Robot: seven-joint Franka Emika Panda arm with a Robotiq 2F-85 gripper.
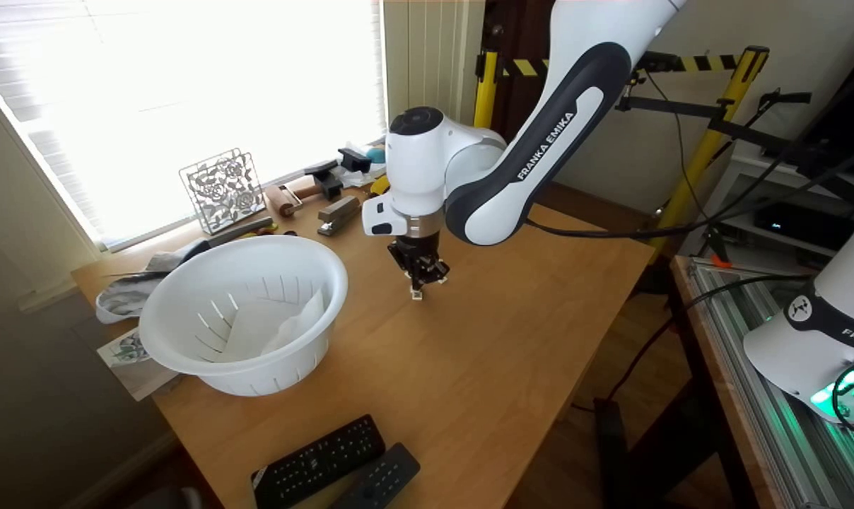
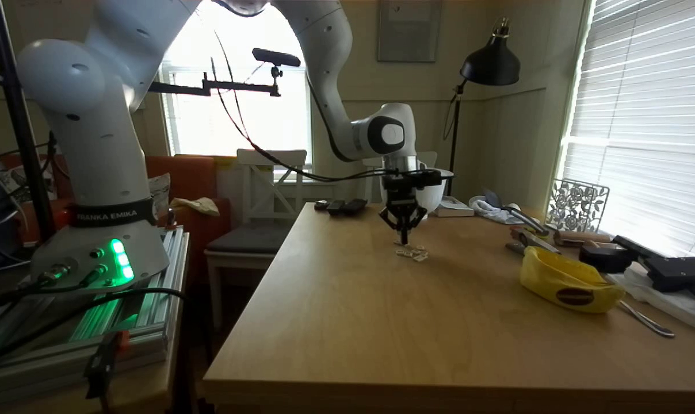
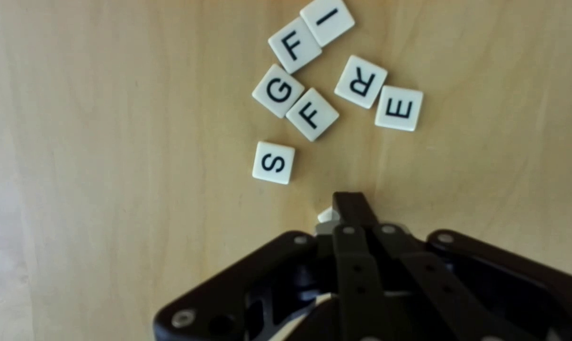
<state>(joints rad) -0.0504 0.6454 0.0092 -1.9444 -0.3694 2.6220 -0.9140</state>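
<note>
In an exterior view, the gripper (image 1: 418,285) points down at the table (image 1: 512,304), its tips low and close over a white tile (image 1: 416,295); whether they touch it, I can't make out from here. The bowl (image 1: 293,364) stands well apart toward the left of that picture, and the remotes (image 1: 319,459) lie nearer the camera. There is only the single arm (image 1: 582,92) to reckon with.

In an exterior view, a loose cluster of tiles (image 2: 413,254) lies flat at the gripper's foot, on the camera's side of the tips. The pouch (image 2: 572,282) sits well off toward the right of the picture.

In the wrist view the jaws are pressed together, nothing visible between them. A half-hidden tile (image 3: 328,215) peeks out just left of the fingertips (image 3: 354,208), outside the grip; they hide its letter. Farther up and left lies the S tile (image 3: 273,162), then the G tile (image 3: 278,91). The R tile (image 3: 361,82) is almost straight up the picture from the tips, the E tile (image 3: 398,108) beside it. All look square, so none has a long axis; only their turns differ, G near diagonal, S much straighter.
</note>
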